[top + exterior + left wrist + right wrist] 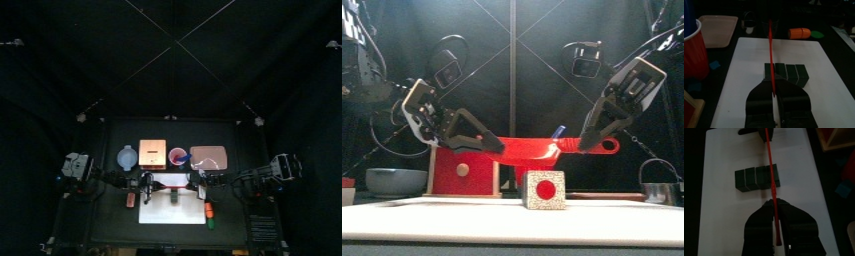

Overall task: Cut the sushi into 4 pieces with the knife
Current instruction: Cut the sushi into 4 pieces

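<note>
The dark green sushi roll (789,73) (753,179) lies crosswise on the white cutting board (747,60) (721,208); in the front view its end face with a red dot (544,190) looks at me. A red toy knife (543,150) hangs level just above the roll, apart from it, and crosses it near one end. My left gripper (773,93) (476,141) is shut on one end of the knife, and my right gripper (774,209) (599,140) is shut on the other, handle end.
Behind the board stand a wooden box with a red drawer front (462,170), a red cup (691,47) with a blue knife (557,131), and a pink tray (717,25). A bowl (393,181) sits left, a small metal pail (660,190) right. Orange (799,33) and green (817,35) toys lie beside the board.
</note>
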Controlling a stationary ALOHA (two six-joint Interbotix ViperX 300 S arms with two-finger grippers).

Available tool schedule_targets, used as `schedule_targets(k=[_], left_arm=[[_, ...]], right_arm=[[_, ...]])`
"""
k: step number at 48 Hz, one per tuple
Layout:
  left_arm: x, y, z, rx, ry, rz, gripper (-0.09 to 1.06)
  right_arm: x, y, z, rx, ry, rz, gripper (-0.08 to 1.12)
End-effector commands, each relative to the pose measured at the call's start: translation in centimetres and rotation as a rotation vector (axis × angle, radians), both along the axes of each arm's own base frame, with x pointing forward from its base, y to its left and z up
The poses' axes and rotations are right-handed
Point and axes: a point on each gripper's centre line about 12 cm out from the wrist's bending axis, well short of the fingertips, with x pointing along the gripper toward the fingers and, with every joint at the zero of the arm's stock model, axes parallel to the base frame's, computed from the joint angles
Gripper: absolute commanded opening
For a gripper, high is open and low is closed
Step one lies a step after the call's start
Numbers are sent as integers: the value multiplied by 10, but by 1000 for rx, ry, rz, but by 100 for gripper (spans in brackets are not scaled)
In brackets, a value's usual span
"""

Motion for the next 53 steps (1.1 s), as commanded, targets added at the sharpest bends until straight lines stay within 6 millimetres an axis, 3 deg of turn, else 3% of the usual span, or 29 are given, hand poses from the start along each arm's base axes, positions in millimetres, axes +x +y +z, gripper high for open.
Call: schedule_targets(k=[1,41,53], left_arm=[[14,1,14,-8,-72,13,25],[15,-3,5,-15,1,10,25],[16,-4,-10,-19,44,16,25]], right_arm=[[6,-1,8,6,-32,-6,10],[10,2,-4,5,6,1,10],[15,2,-12,5,29,2,10]])
